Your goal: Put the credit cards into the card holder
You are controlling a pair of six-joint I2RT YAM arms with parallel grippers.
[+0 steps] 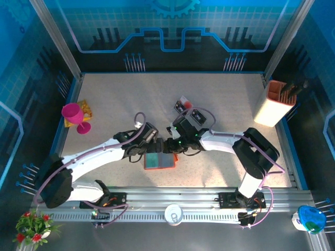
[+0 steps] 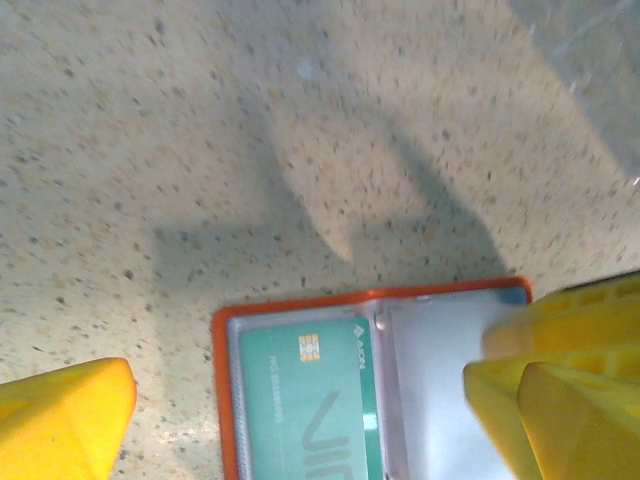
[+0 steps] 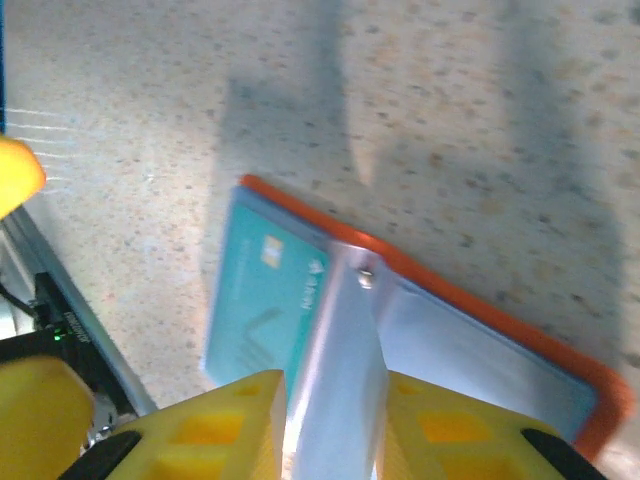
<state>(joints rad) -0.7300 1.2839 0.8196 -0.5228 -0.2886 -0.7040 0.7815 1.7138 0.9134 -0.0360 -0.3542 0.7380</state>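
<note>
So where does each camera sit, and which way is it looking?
Top external: overhead behind the arms, looking down at the table; both show.
Left wrist: on that arm, facing down at the card holder; left tool open.
Right wrist: on that arm, facing down; right tool opening around the holder's clear flap.
All share the card holder and teal card.

The top view looks steeply down from above and behind the arm bases (image 1: 112, 199) over the whole table (image 1: 131, 94). Both wrist views face down, close above it, sharing the open card holder (image 2: 440, 370).
</note>
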